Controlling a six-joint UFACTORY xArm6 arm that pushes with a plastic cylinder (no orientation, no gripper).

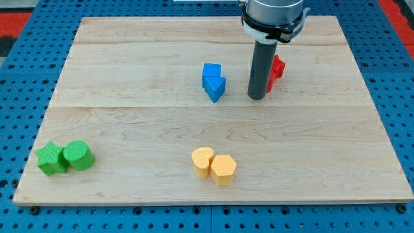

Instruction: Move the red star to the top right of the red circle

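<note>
Starting from the view's bottom, I see two yellow blocks touching each other on the wooden board (pixel 129 123): a yellow heart-like block (pixel 202 161) and, on its right, a yellow hexagon (pixel 224 169). Off at the lower left sit a green star-like block (pixel 50 159) and a green cylinder (pixel 79 155), also touching. Farther up, near the middle, two blue blocks press together, a blue cube-like piece (pixel 211 70) behind a blue arrow-shaped piece (pixel 215 87). Just to their right my tip (pixel 257 98) rests on the board, clear of the blue pair. Two touching red blocks peek out right behind the rod on its right side; the star at the back is mostly in view, and the block in front of it is partly hidden. I have no hand to open or close, only the bare rod.
</note>
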